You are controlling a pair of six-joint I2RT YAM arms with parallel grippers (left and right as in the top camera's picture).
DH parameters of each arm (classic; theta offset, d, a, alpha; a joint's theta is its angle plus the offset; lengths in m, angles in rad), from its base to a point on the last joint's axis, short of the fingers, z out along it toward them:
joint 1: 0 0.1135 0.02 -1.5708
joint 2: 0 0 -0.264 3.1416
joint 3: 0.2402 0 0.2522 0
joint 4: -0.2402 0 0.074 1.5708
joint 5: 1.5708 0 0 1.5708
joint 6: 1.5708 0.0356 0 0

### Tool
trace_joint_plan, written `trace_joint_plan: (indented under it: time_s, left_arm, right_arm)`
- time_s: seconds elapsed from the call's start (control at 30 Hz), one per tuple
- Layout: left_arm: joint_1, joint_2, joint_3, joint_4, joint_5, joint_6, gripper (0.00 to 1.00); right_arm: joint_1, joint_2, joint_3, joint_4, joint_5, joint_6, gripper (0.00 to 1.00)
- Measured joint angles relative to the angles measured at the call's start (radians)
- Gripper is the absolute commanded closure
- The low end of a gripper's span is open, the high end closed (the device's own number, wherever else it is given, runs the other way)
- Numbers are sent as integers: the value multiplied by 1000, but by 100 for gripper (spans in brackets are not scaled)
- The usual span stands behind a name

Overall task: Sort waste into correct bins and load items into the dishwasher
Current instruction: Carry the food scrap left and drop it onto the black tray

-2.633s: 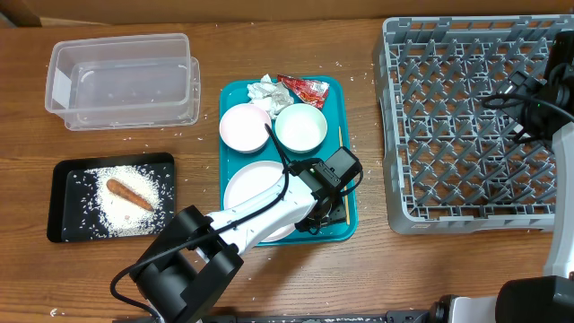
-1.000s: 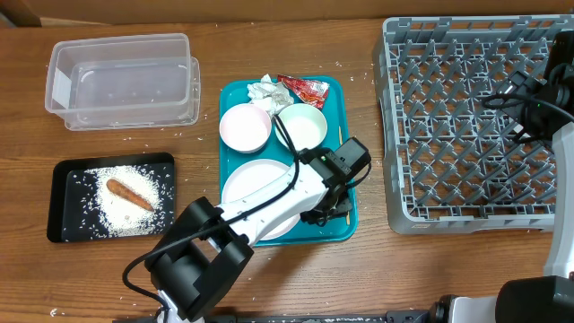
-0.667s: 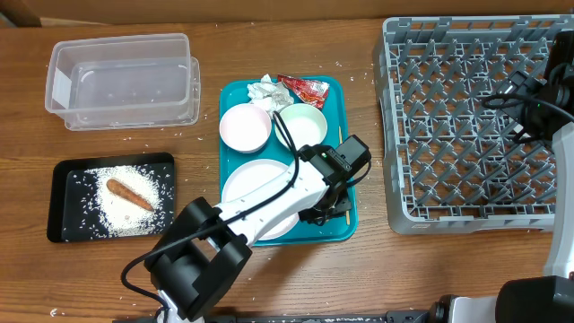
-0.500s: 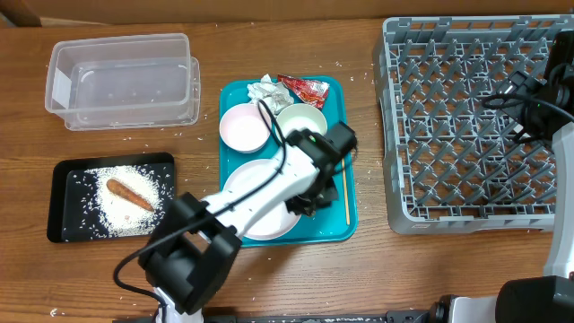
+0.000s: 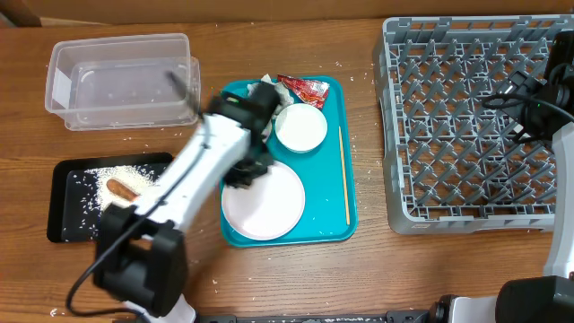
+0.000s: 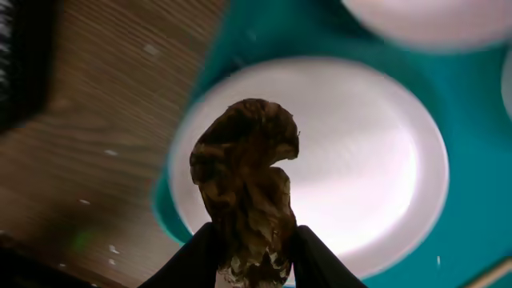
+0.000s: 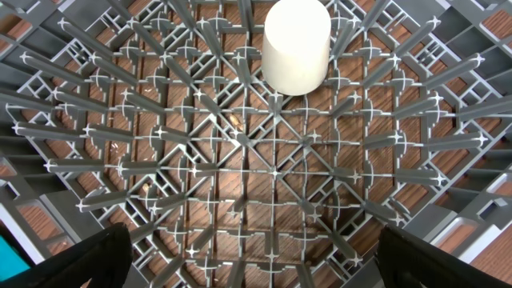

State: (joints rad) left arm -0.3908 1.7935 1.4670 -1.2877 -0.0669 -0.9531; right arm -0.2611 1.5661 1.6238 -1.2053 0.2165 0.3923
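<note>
My left gripper (image 6: 252, 250) is shut on a small brown crumbly bit (image 6: 246, 172), held above the left part of the large white plate (image 6: 376, 160). Overhead, that gripper (image 5: 244, 170) shows blurred over the plate (image 5: 273, 205) on the teal tray (image 5: 327, 229). My arm hides one bowl; the other bowl (image 5: 300, 128), the red wrapper (image 5: 303, 88) and the wooden stick (image 5: 343, 175) lie uncovered. The sausage piece (image 5: 121, 189) and rice sit in the black tray (image 5: 67, 202). My right gripper (image 7: 254, 256) hangs open above the grey rack (image 7: 272, 168), where a white cup (image 7: 297, 44) stands.
The clear tub (image 5: 121, 81) stands at the back left, behind the black tray. The grey rack (image 5: 466, 126) fills the right side, with my right arm (image 5: 543, 103) over its right edge. Rice grains are scattered on the wood around the trays.
My left arm has swung left from the tray's right side beside the stick to the plate's left edge, carrying the brown bit. The right arm has not moved.
</note>
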Motion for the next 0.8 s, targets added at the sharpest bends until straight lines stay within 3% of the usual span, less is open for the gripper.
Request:
trace_joint_plan:
  time_s: [0.47,0.8]
  left_arm:
    - [524,-45,-9,47,-148,98,65]
    - [614,-45,-196,253,-155,171,60]
  right_arm:
    - [0,0,0,0,0,0,0]
    - [0,0,0,0,0,0,0]
